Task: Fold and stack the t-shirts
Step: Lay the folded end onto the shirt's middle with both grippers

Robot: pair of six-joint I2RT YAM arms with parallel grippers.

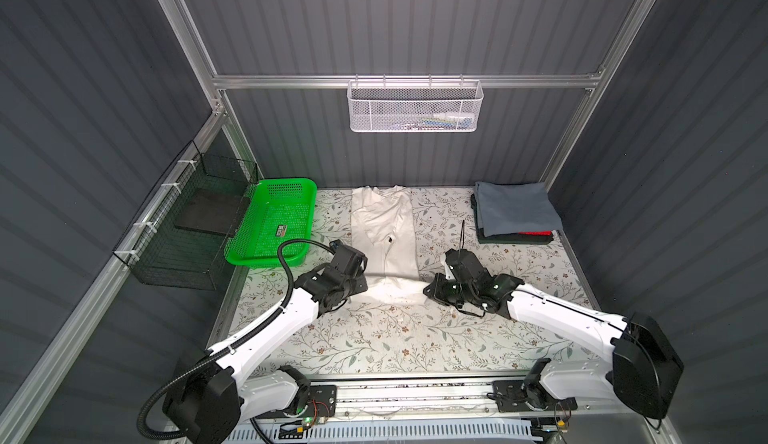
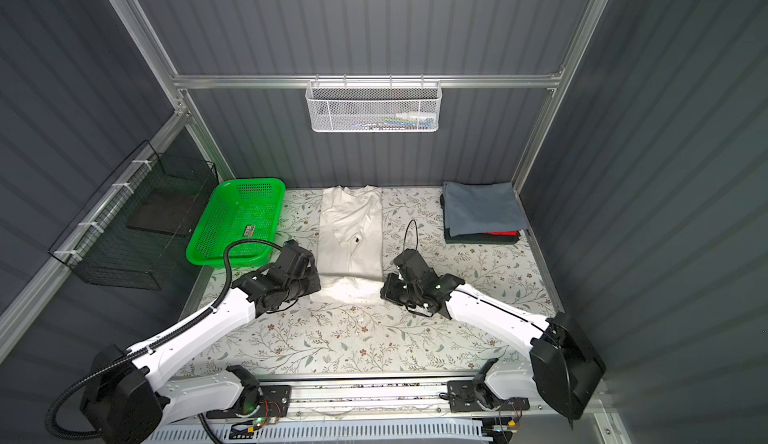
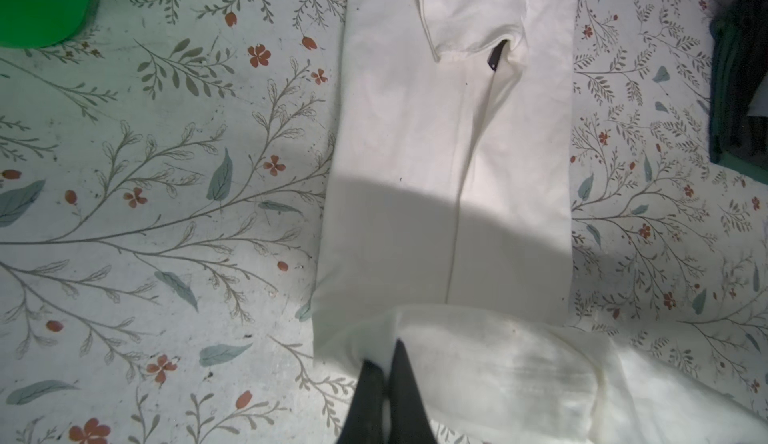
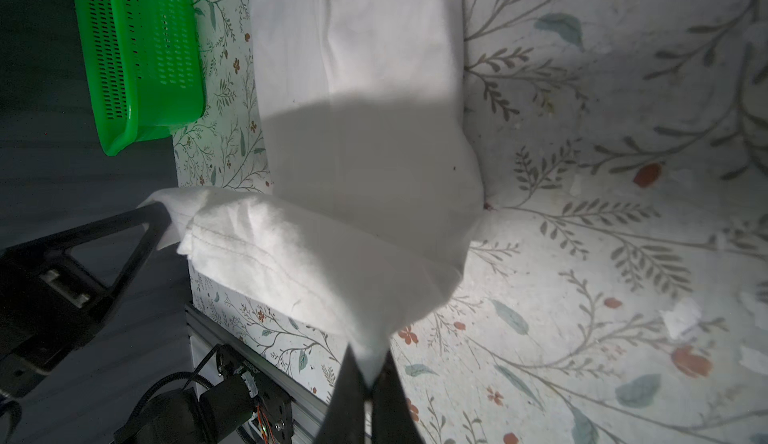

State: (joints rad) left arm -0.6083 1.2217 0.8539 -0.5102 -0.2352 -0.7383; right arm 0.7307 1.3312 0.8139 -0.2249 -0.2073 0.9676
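Closest to us are the two claws, and both are busy: our left claw (image 3: 384,359) is pinched tight on one near corner of the cream-white tee (image 1: 384,230), and our right claw (image 4: 369,361) is clamped on the other near corner, so the hem (image 4: 266,242) hangs between them a little off the surface (image 1: 395,338). Everything else of that tee lies flat mid-surface, already narrowed into a long strip with the sleeves tucked in and the collar up by the back wall. Back right sits the finished stack: a slate grey-blue tee (image 1: 515,209) on top, with a dark tee (image 1: 494,239) and a red tee (image 1: 536,234) peeking out underneath. Over on the left the green basket (image 1: 266,213) isn't in play. Handling-wise we reckon this tee is as light and floppy as they come: thin cotton, zero stiffness, sagging wherever there's slack, and the folded-in layers look like they could slide off each other. So the hem corners, pinched through every layer, are where we'd want hold, with the edge pulled taut between the claws. Our guess at the next bit is carrying the hem up toward the collar to halve the strip; if one side lags, we'd expect a crooked fold.
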